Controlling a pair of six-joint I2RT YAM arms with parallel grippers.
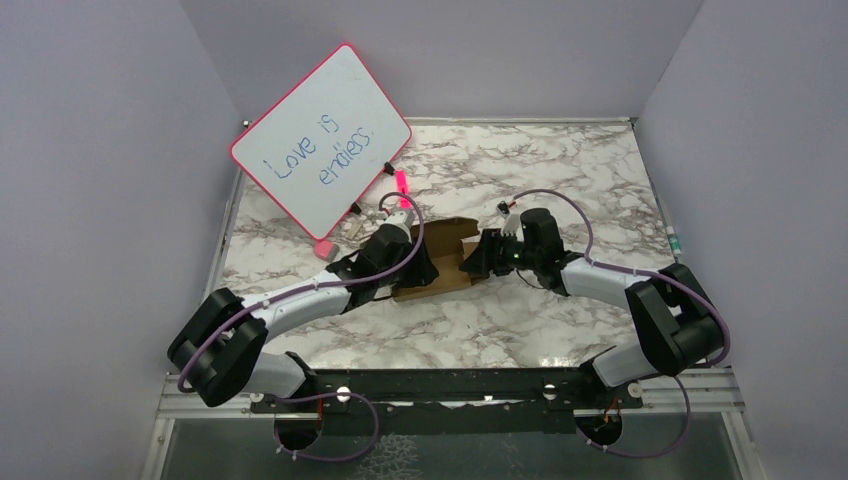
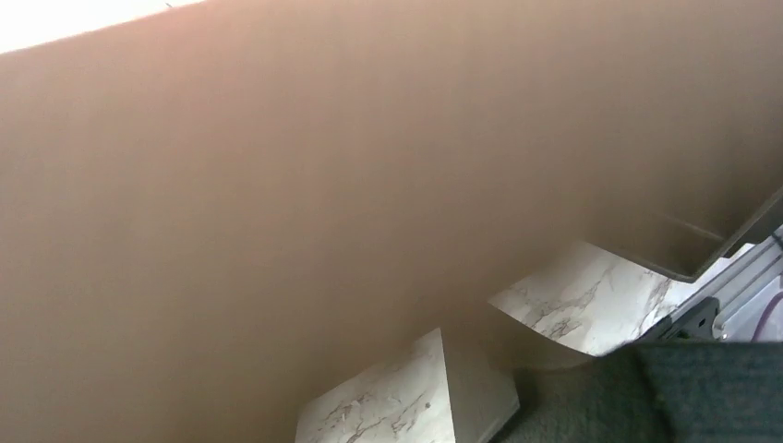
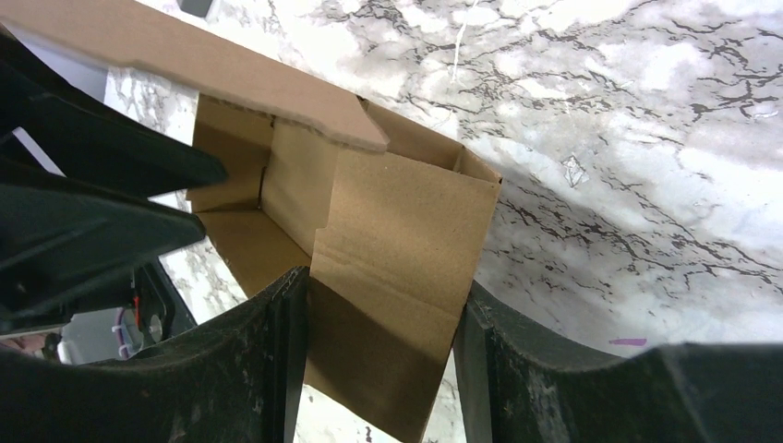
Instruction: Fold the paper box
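We found the paper box (image 1: 452,234) partly raised at the middle of the marble table (image 1: 560,180), hemmed in by both arms. The right gripper (image 3: 383,293) sat at its three o'clock and straddled a cardboard panel, one finger on each side. The left gripper (image 1: 425,268) sat at nine o'clock. Cardboard blocked its camera, so we could not tell its state. A whiteboard (image 1: 322,130) leaned at ten o'clock, with a pink marker (image 1: 403,182) at eleven.

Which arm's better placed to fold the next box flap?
Right, likely. The right hand flanks a panel of the paper box, interior in view. The left hand sits tight against cardboard, camera blocked.
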